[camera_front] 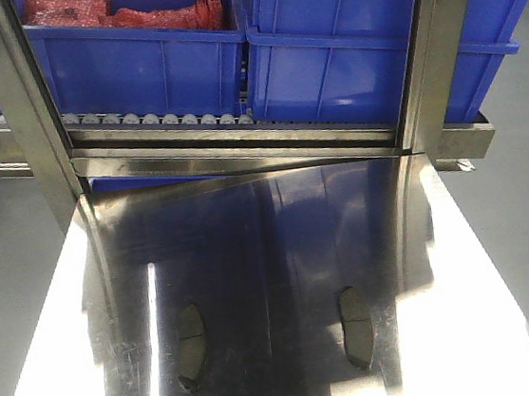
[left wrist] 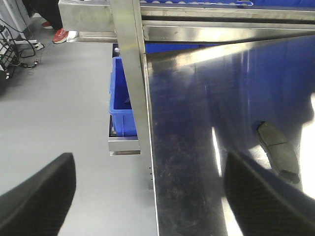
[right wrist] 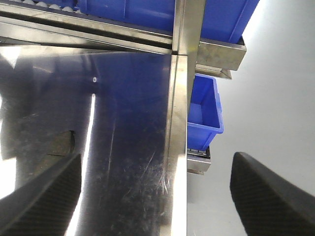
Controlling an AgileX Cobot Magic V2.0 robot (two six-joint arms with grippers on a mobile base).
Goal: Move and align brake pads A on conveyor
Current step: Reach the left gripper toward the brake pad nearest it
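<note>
2 brake pads [camera_front: 191, 345] [camera_front: 356, 326] apart on steel tabletop [camera_front: 270, 245]; left hand [left wrist: 150, 196] and right hand [right wrist: 157, 196] released, empty

No writing, number, label, brand mark or sign can be read in any view. The blue bins [camera_front: 326, 67], far ahead of the left claw [left wrist: 147, 156], have plain walls. The shiny steel surface [camera_front: 271, 255] below that claw shows only reflections. The dark pad [left wrist: 278, 150], just ahead of the claw's right finger, has a blank face; any finer marking is too blurred to tell.
</note>
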